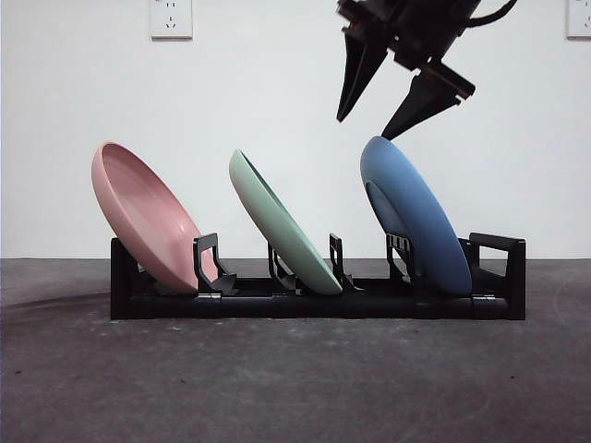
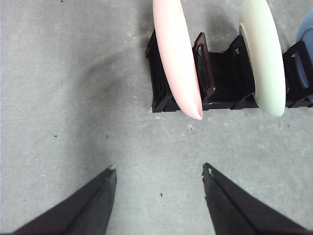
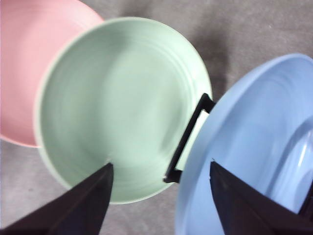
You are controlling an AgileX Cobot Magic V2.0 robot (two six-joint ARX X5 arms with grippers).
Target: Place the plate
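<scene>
A black rack (image 1: 314, 300) holds three tilted plates: a pink plate (image 1: 148, 217) at the left, a green plate (image 1: 282, 226) in the middle and a blue plate (image 1: 416, 217) at the right. My right gripper (image 1: 365, 129) hangs open just above the blue plate's top rim, one jaw on each side of it and nothing between them. In the right wrist view the blue plate (image 3: 254, 142) and green plate (image 3: 122, 107) lie below the open right gripper (image 3: 161, 169). My left gripper (image 2: 159, 169) is open over bare table, short of the rack's (image 2: 220, 73) pink end.
The grey table (image 1: 295, 378) stretches in front of the rack. A white wall with a socket (image 1: 171, 17) stands behind. The rack's right end has an upright black bracket (image 1: 503, 268).
</scene>
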